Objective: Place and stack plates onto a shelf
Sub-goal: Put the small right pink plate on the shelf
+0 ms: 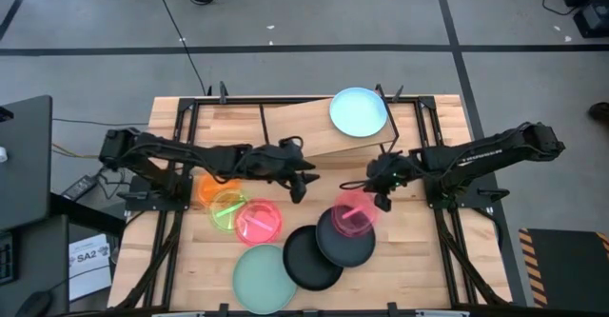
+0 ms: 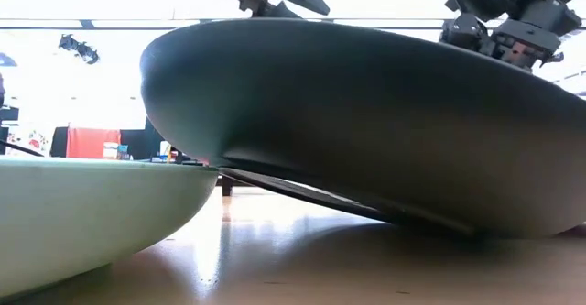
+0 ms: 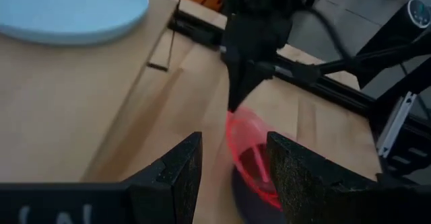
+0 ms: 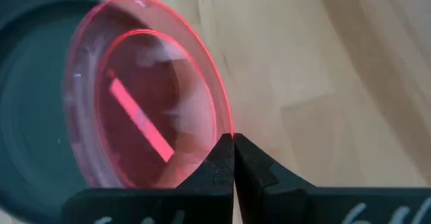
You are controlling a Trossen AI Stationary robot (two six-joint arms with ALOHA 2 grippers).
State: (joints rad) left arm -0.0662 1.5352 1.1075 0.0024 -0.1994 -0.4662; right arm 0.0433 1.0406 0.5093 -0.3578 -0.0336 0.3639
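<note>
The rim of the red plate (image 4: 145, 99) is pinched by the clenched right claw (image 4: 234, 158), tilted over a black plate (image 1: 344, 243). The left claw (image 3: 232, 177) is held released just beside it. A light-blue plate (image 1: 359, 111) lies on the shelf (image 1: 304, 127). "SA2" is read on a sheet (image 1: 91, 257) beside the tabletop (image 1: 428, 250).
</note>
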